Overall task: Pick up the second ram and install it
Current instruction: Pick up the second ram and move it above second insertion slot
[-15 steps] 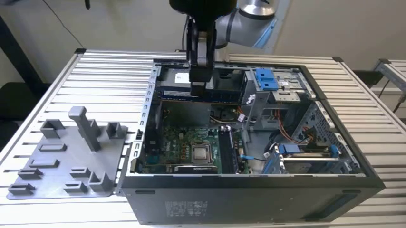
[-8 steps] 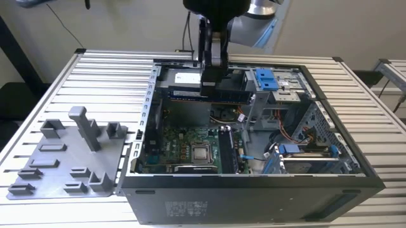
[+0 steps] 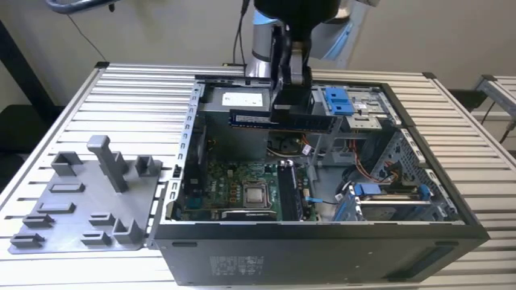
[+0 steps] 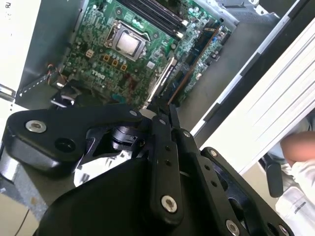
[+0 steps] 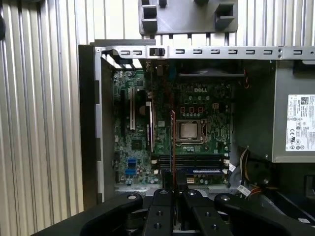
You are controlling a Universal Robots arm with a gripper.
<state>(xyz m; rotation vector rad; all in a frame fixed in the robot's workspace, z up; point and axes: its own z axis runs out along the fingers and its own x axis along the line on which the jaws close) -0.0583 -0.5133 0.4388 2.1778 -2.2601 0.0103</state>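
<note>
On the exterior view's left, a grey plastic fixture plate [image 3: 81, 205] lies beside the open black metal computer case [image 3: 322, 244]. Above its green motherboard [image 3: 234, 193], the black gripper [image 3: 289, 115] pinches the second ram [image 3: 248, 119], a long dark blue stick held level, at mid-length.
</note>
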